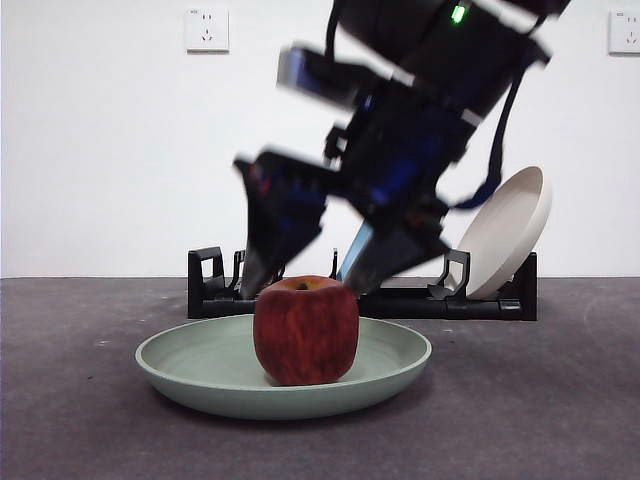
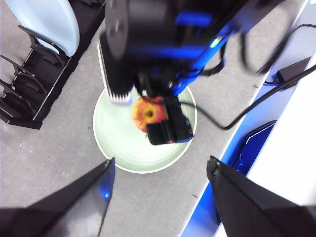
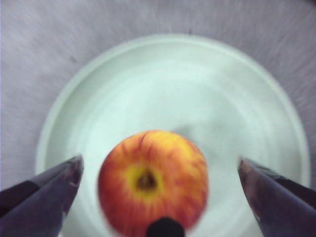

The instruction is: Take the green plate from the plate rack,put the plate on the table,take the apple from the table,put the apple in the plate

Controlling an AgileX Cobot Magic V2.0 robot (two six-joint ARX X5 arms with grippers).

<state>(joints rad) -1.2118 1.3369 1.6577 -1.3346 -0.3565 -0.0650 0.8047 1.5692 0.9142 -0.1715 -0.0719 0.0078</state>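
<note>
A pale green plate [image 1: 190, 375] lies flat on the grey counter [image 1: 70, 420], with a dark red apple [image 1: 306, 330] standing upright in it, roughly in the middle. Just above the apple hangs the right hand [image 1: 305, 278], its jaws spread wide and gripping nothing. Behind stands the black rack [image 1: 205, 285], a beige plate [image 1: 508, 232] leaning in it. The left hand [image 2: 160, 170] waits high up, open and empty. The apple looks firm, smooth and round, so it would probably roll; gripping across its widest part seems safest.

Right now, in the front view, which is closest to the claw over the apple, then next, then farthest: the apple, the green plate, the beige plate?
From the right claw:
1. Apple, directly beneath.
2. Green plate, under the apple.
3. Beige plate, leaning in the plate rack behind.
</note>
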